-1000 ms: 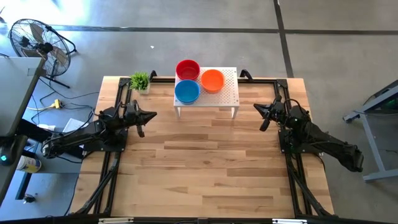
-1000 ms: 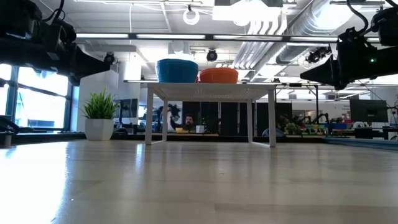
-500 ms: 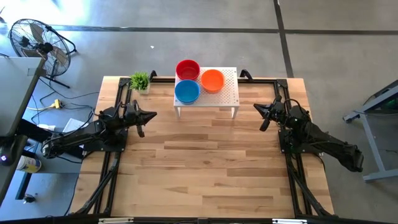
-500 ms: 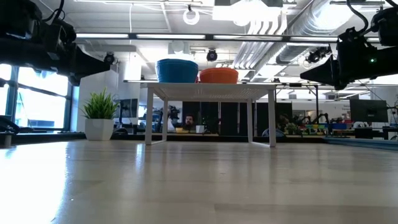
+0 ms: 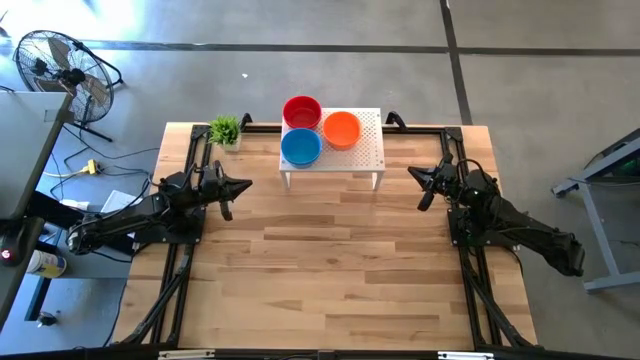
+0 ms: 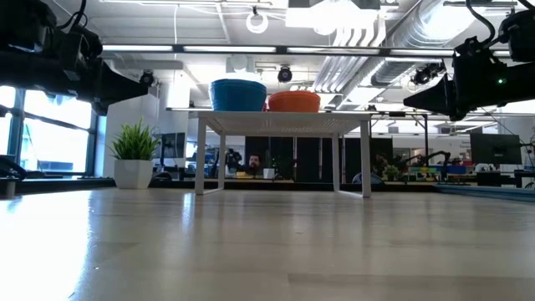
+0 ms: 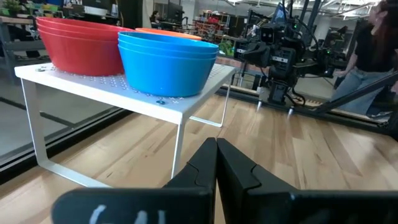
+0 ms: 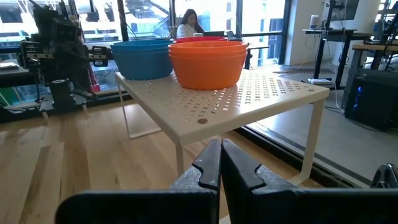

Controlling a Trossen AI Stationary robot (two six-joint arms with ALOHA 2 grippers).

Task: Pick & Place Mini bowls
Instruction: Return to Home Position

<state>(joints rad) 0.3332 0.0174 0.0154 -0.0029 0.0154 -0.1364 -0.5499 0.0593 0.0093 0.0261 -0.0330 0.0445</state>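
Three stacks of mini bowls stand on a white perforated stand (image 5: 365,150) at the table's far middle: red (image 5: 301,111) at the far left, blue (image 5: 300,147) in front of it, orange (image 5: 342,129) to their right. They also show in the left wrist view, blue (image 7: 166,62) and red (image 7: 78,43), and in the right wrist view, orange (image 8: 208,61). My left gripper (image 5: 246,184) is shut and empty, left of the stand above the table. My right gripper (image 5: 411,174) is shut and empty, right of the stand.
A small green plant (image 5: 226,130) in a white pot stands at the table's far left corner. The bare wooden tabletop (image 5: 330,260) stretches between the arms and toward the near edge. A person (image 8: 186,22) sits in the room beyond the table.
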